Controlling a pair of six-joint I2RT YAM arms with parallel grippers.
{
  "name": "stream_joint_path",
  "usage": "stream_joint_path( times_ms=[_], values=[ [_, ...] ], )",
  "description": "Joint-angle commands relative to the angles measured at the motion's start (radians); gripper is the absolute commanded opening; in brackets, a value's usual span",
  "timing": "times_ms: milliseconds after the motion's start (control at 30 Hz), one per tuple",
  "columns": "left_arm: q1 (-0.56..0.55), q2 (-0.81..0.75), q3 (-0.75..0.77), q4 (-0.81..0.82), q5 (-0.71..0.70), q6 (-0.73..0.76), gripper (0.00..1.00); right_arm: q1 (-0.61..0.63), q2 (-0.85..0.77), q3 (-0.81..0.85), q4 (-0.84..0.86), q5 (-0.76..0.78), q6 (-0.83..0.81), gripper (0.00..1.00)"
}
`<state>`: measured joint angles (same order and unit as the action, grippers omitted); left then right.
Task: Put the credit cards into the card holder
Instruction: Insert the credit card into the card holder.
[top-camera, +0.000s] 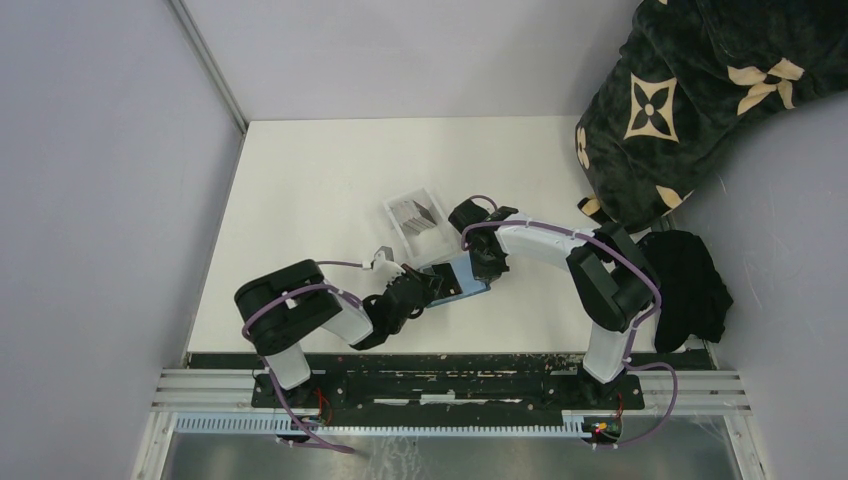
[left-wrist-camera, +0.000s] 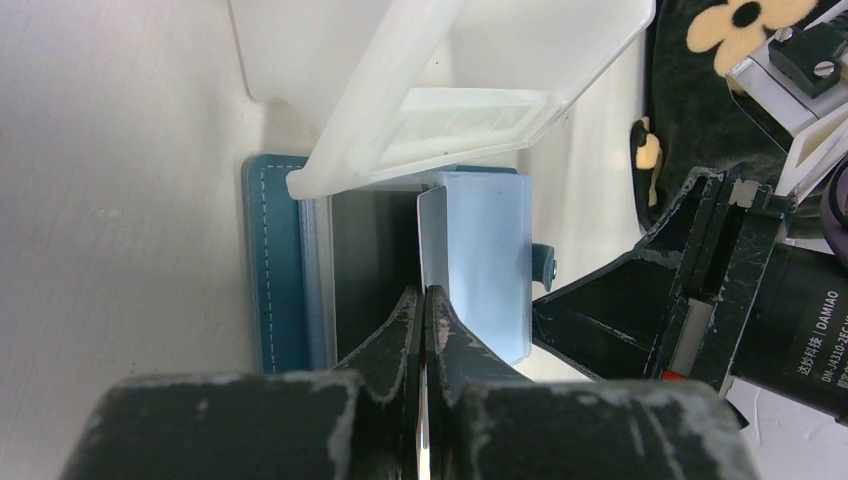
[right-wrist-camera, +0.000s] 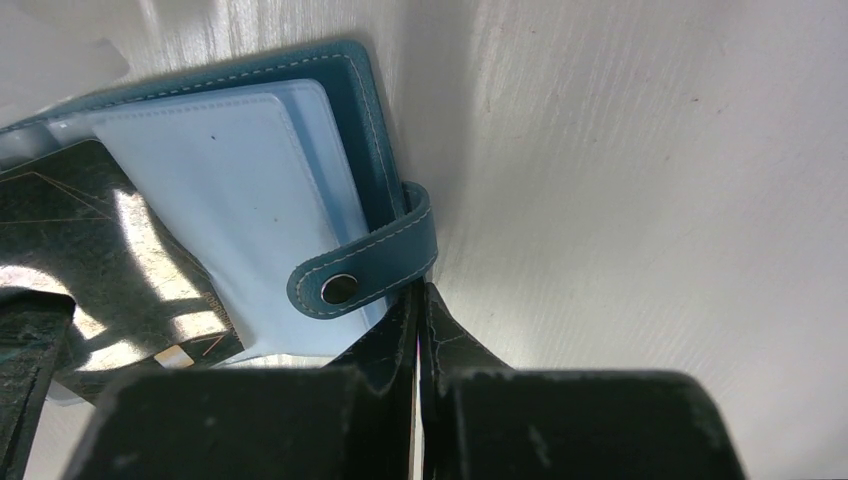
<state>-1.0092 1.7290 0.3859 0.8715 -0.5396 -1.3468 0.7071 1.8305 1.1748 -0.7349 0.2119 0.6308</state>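
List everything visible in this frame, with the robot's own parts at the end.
card holder: one, teal with pale blue sleeves, lying open mid-table between the two grippers
dark card: one, dark grey with gold lines, at the card holder's sleeves
greyish cards: count unclear, grey, inside the clear tray
clear tray: one, transparent, just behind the card holder
patterned fabric: one, dark with cream flowers, far right corner
black cloth: one, black, right edge of the table
table: one, white, under everything
left gripper: one, black, jaws shut, at the sleeves
right gripper: one, black, jaws shut, tips beside the snap tab
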Motion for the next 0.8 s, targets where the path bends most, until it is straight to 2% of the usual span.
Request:
stream_joint_path(
  times_ms=[0, 467, 767],
  values=[
    [0.001, 0.03, 0.003, -0.053, 0.012, -0.006, 0.03, 0.005, 0.044, 0.001, -0.015, 0.013, 0.003, 0.01],
    [-0.007, 0.024, 0.039, -0.233, -0.001, -0.039, 0.03, 0.005, 0.049, 0.009, -0.023, 0.02, -0.006, 0.01],
    [-0.01, 0.046, 0.073, -0.241, 0.016, -0.009, 0.03, 0.005, 0.056, 0.017, -0.027, 0.02, -0.013, 0.01]
  ],
)
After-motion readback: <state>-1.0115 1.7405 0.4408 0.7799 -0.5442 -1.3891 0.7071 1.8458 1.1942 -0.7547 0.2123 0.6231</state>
